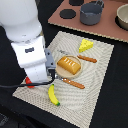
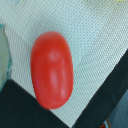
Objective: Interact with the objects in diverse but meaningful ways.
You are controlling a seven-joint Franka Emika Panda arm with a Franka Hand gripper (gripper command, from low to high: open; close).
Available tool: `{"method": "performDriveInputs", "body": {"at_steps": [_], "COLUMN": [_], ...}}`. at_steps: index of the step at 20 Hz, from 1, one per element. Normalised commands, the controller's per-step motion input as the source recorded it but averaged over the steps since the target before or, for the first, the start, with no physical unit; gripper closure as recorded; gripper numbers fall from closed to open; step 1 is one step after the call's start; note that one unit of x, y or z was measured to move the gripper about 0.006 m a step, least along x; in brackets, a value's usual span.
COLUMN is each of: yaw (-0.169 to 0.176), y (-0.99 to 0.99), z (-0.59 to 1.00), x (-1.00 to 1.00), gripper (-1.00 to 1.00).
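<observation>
A red tomato (image 2: 51,69) fills the wrist view, lying on the woven placemat (image 2: 95,45) near its edge. In the exterior view only a sliver of the tomato (image 1: 28,82) shows under my gripper (image 1: 34,77), which hangs right over it. The fingers are open. The golden-brown bread loaf (image 1: 69,65) lies on a round tan plate (image 1: 59,74). A yellow cheese wedge (image 1: 86,45) sits at the mat's far side. The yellow banana (image 1: 53,95) lies at the near side.
An orange-handled knife (image 1: 74,83) and fork (image 1: 86,58) flank the plate. A wooden board (image 1: 107,27) at the back holds a grey pot (image 1: 91,12), a bowl (image 1: 123,17) and dark discs (image 1: 67,13). A black cable (image 1: 20,86) runs from the arm.
</observation>
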Motion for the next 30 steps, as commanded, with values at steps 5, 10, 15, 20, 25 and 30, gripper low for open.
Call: {"method": "performDriveInputs", "body": {"at_steps": [5, 10, 15, 20, 25, 30], "yaw": [-0.205, -0.090, -0.057, -0.071, -0.068, -0.083], "y": [-0.15, -0.23, -0.25, -0.39, -0.16, -0.13], "z": [0.01, 0.00, 0.00, 0.06, 0.39, 0.36], "x": [0.63, 0.36, 0.17, 0.30, 0.75, 0.83], "gripper": [-1.00, -1.00, -1.00, -1.00, -1.00, -1.00]}}
